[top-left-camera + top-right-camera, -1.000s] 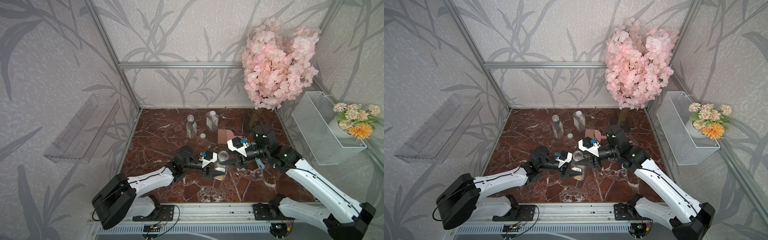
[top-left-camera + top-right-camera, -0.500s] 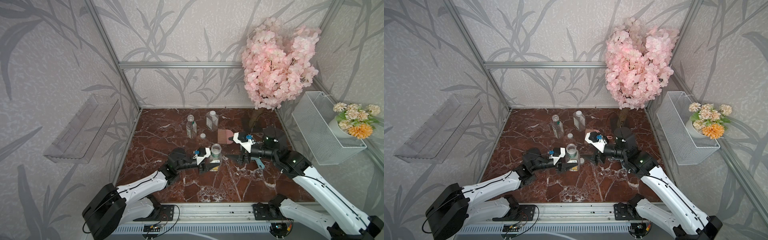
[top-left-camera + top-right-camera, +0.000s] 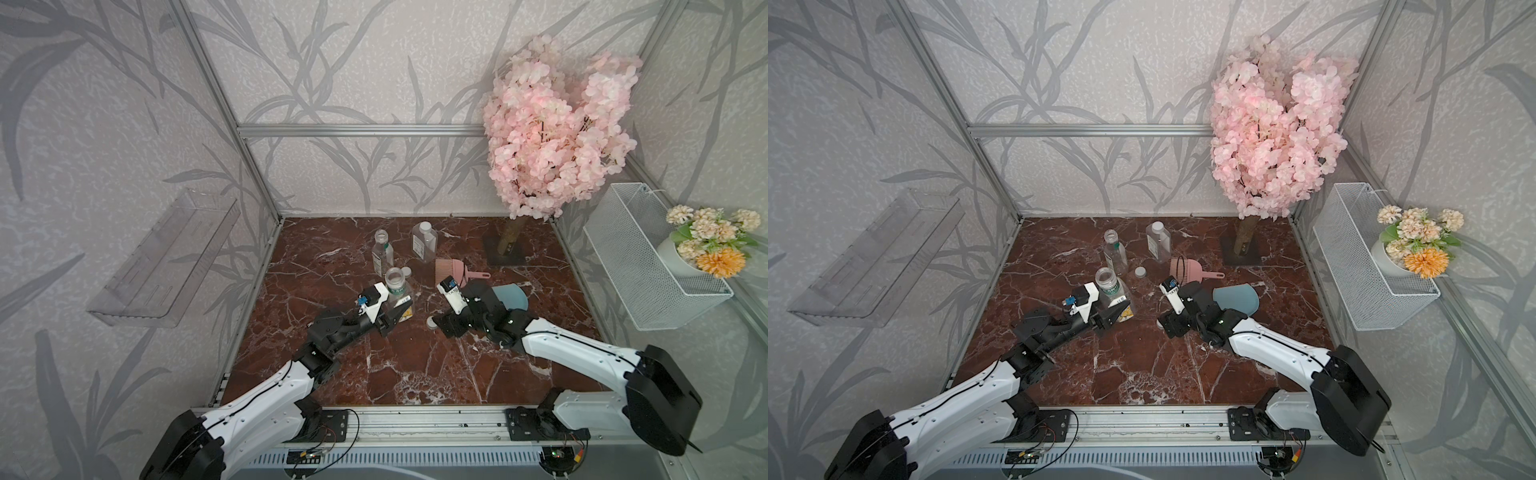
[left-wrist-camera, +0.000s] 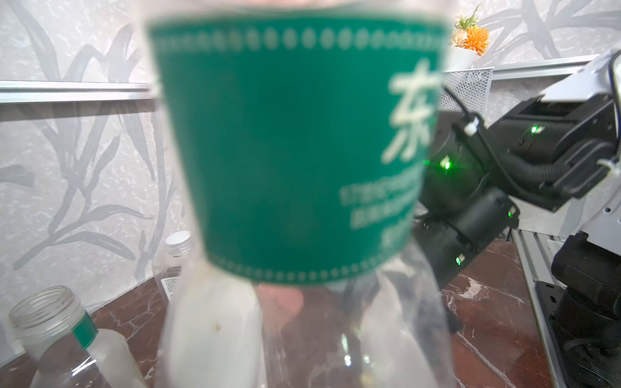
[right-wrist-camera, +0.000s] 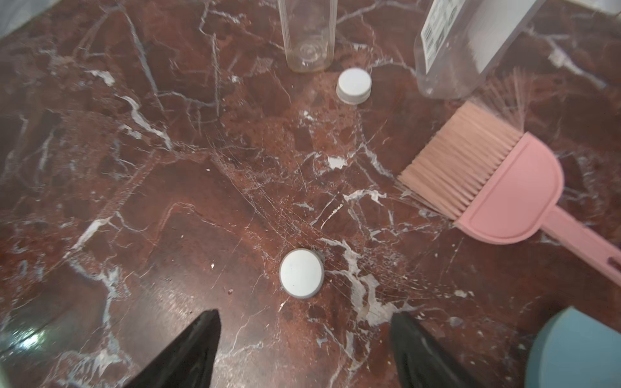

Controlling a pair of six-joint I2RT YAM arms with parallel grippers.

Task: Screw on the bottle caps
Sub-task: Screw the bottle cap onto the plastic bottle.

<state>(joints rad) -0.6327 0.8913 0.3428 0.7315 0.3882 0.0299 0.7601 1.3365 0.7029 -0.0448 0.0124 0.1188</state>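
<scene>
marble surface (image 3: 374, 374) carries everything. near its middle the left gripper (image 3: 397, 316) is clamped round the lower body of an uncapped green-label bottle (image 3: 397, 289). the right gripper (image 5: 305, 315) hovers beside it, jaws wide and empty, just short of a loose white cap (image 5: 301, 273) lying flat. fetching that cap looks like the step in hand; next the jaws must drop, straddle it, close and carry it to the open neck.
</scene>
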